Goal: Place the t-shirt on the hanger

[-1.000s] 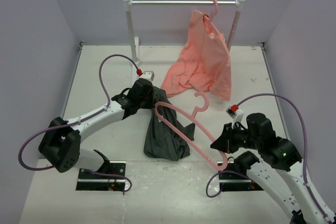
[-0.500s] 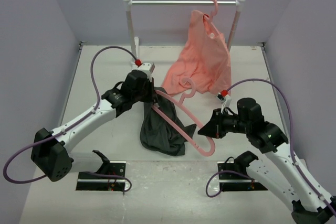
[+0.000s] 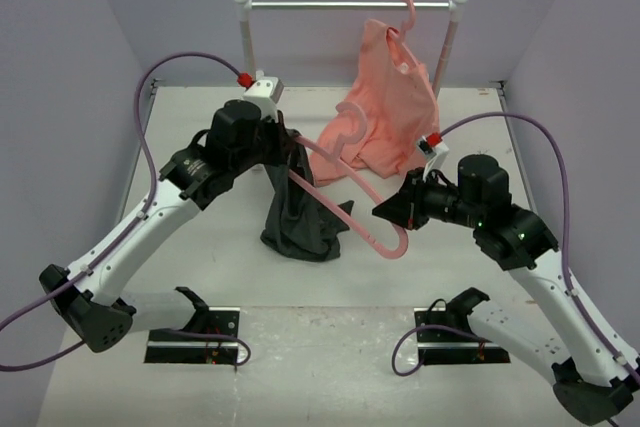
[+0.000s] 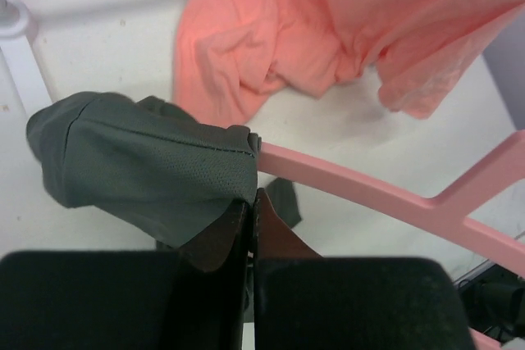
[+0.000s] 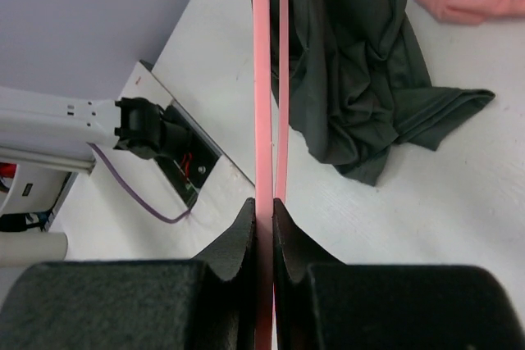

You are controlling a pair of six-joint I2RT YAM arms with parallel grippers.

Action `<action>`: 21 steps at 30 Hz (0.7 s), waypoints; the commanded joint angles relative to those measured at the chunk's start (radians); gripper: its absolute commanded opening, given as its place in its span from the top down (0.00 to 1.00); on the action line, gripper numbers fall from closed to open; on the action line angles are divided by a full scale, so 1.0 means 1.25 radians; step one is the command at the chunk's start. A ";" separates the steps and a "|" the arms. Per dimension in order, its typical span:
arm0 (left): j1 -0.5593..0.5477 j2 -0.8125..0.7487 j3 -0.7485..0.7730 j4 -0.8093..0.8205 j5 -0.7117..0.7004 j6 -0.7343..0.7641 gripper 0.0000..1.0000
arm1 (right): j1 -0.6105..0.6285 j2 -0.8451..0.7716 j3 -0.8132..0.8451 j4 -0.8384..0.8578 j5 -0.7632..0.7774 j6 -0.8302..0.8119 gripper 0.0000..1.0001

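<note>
The dark grey t-shirt (image 3: 300, 212) hangs in a crumpled column, its lower end trailing on the table. My left gripper (image 3: 282, 142) is shut on its top edge; the left wrist view shows the fabric (image 4: 148, 161) pinched at the tips of this gripper (image 4: 253, 198). The pink hanger (image 3: 350, 219) runs slantwise through the shirt, hook up near the salmon shirt. My right gripper (image 3: 383, 217) is shut on the hanger's lower right end. In the right wrist view the thin pink bar (image 5: 262, 79) runs straight out from between that gripper's jaws (image 5: 264, 206), past the t-shirt (image 5: 353, 63).
A white clothes rack (image 3: 350, 4) stands at the back, with a salmon-pink shirt (image 3: 395, 107) on its own pink hanger, its hem lying on the table. Two black base plates (image 3: 195, 332) (image 3: 450, 337) sit at the near edge. Lilac walls close in both sides.
Both arms have risen and reached toward the rack, carrying the t-shirt and hanger up and back. The shirt now hangs longer. Both grips are unchanged.
</note>
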 commanded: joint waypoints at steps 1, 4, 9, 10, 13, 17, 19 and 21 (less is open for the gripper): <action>-0.004 -0.028 0.128 -0.024 0.005 0.005 1.00 | 0.027 0.074 0.092 0.060 -0.064 -0.061 1.00; -0.004 -0.045 0.122 -0.012 0.013 0.001 1.00 | 0.061 0.107 0.079 0.114 -0.151 -0.094 1.00; -0.004 -0.089 0.100 -0.014 -0.023 0.028 1.00 | 0.071 0.061 0.032 0.188 -0.120 -0.146 1.00; -0.004 -0.095 0.103 -0.023 -0.023 0.039 1.00 | 0.070 0.034 0.012 0.216 -0.069 -0.143 1.00; -0.004 -0.117 0.102 -0.039 0.005 0.066 1.00 | 0.068 -0.028 -0.045 0.285 0.132 -0.121 1.00; -0.004 -0.147 0.085 -0.054 0.086 0.103 1.00 | 0.068 -0.062 -0.079 0.355 0.114 -0.141 1.00; -0.004 -0.149 0.091 -0.073 0.133 0.119 1.00 | 0.067 -0.047 -0.078 0.353 0.072 -0.158 1.00; -0.004 -0.148 0.102 -0.099 0.171 0.148 1.00 | 0.068 -0.030 -0.086 0.339 -0.016 -0.232 1.00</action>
